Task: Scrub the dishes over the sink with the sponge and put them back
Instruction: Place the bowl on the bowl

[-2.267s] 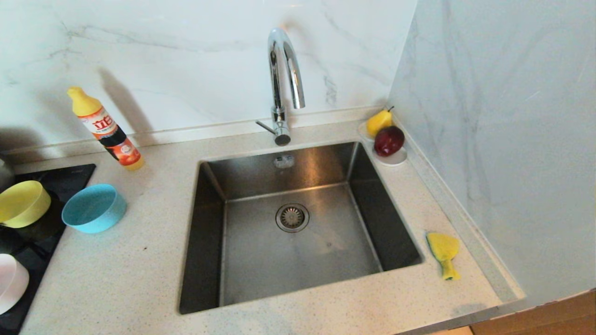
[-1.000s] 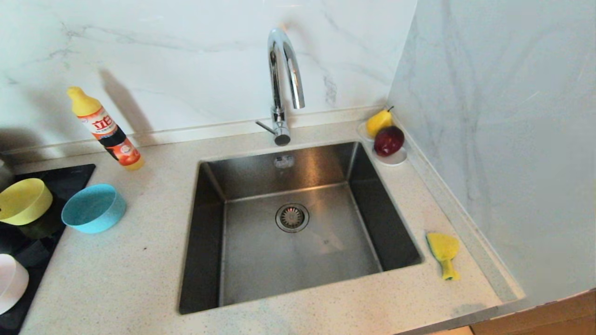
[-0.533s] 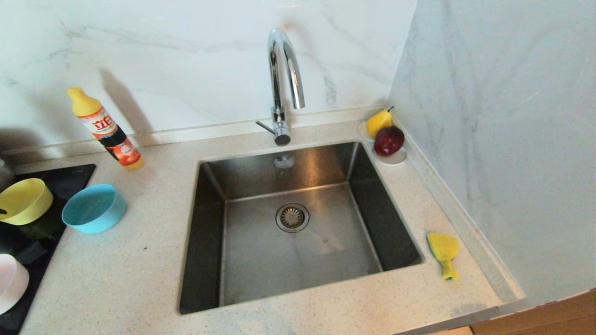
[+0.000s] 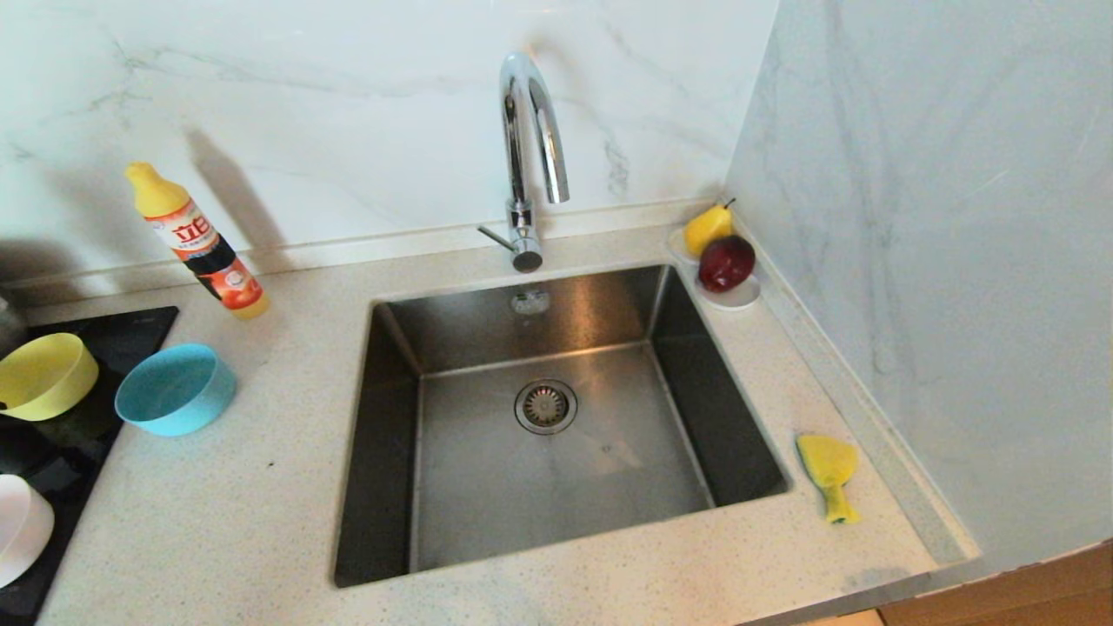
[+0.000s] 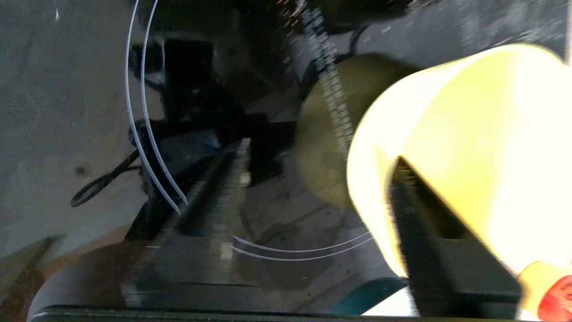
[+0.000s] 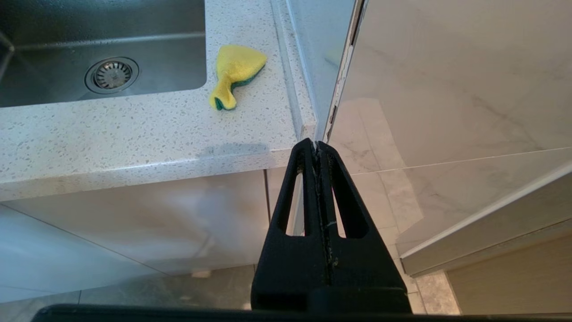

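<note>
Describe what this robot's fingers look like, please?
Each gripper has two black, wedge-shaped fingers, wide at the base and tapering to a tip, with a long cut-out slot. The right gripper shows them clearly; the left gripper has the same build, with a ridged inner face.

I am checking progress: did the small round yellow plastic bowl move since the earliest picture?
Yes. The small round yellow plastic bowl has tilted and shifted slightly up the head view, toward the light blue plastic bowl, which kept its place.

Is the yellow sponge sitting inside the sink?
No, the sponge lies on the speckled counter beside the sink, outside its right rim.
</note>
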{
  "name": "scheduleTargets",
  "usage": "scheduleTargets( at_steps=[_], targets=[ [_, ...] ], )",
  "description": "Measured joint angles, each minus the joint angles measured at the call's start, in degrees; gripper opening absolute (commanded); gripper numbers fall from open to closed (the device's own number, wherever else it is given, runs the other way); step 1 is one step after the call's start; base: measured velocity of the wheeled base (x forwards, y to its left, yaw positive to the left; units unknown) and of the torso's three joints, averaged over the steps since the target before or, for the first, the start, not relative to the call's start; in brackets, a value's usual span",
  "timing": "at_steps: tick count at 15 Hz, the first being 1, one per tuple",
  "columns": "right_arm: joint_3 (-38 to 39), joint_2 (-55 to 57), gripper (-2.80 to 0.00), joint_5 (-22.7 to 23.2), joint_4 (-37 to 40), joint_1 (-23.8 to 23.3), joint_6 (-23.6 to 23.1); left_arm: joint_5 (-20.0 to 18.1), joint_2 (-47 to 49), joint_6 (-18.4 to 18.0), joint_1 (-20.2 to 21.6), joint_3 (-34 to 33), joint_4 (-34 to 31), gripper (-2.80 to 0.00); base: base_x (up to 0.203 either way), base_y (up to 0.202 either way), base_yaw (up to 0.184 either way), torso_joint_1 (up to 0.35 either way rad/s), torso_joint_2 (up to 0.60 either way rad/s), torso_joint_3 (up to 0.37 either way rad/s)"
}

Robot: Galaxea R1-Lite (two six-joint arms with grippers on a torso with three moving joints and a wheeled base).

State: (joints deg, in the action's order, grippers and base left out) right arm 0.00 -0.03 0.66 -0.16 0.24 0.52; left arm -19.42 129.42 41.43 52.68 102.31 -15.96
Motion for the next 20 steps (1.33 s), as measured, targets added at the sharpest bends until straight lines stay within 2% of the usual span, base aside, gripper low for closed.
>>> scheduleTargets(
  at_steps=[12, 20],
  targets=[
    [0.0, 0.0, -2.8, 0.0, 0.0, 0.0, 0.0, 0.9, -0.4, 0.1, 0.1, 2.9, -0.6, -2.8, 0.0, 0.0, 0.0, 0.0, 0.0, 0.0],
    [0.0, 0.0, -2.8, 0.0, 0.0, 0.0, 0.0, 0.1, -7.7, -0.1, -1.9, 3.9, -11.4, -2.8, 0.0, 0.0, 0.0, 0.0, 0.0, 0.0]
  ],
)
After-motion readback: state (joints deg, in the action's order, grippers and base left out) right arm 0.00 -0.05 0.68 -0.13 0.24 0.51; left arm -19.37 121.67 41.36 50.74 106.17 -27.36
